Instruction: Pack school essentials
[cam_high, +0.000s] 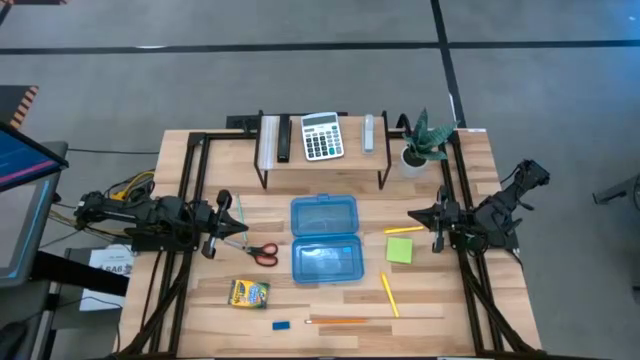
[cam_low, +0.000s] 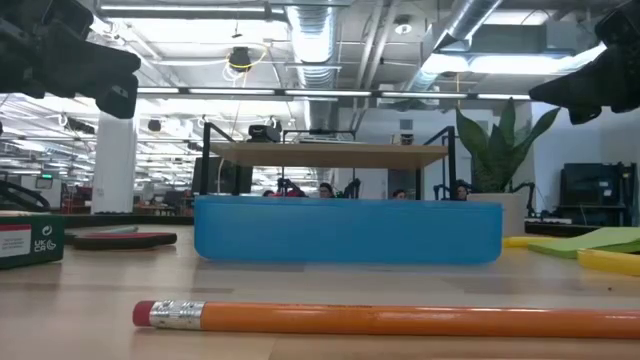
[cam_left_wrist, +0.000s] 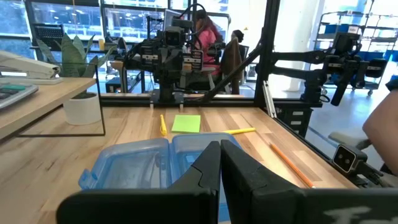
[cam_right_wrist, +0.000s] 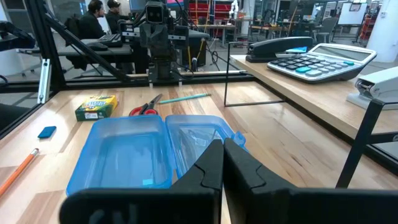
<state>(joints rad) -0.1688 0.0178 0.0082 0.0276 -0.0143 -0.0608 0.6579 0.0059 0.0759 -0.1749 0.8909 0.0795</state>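
The high view is centred on a blue translucent plastic case (cam_high: 324, 237), laid open on the wooden table (cam_high: 440, 310). The left gripper (cam_high: 238, 227) is seen at middle left of the frame, its fingers (cam_left_wrist: 208, 163) pressed together and holding nothing. The right gripper (cam_high: 412, 215) is seen at middle right, its fingers (cam_right_wrist: 212, 160) likewise drawn together on nothing. Red-handled scissors (cam_high: 258, 252) are placed just left of the case, with a yellow crayon box (cam_high: 249, 293) below them at lower left. A tiny blue eraser (cam_high: 281, 325) and an orange pencil (cam_high: 335, 321) are found along the bottom edge; in the low view the orange pencil fills the foreground. A yellow pencil (cam_high: 389, 295) is set at lower right of the case, and green sticky notes (cam_high: 399, 250) lie just below another yellow pencil at right of centre. A grey calculator (cam_high: 321, 136) is shown on the raised shelf (cam_high: 352, 160) at upper centre, beside a potted plant (cam_high: 423, 140)
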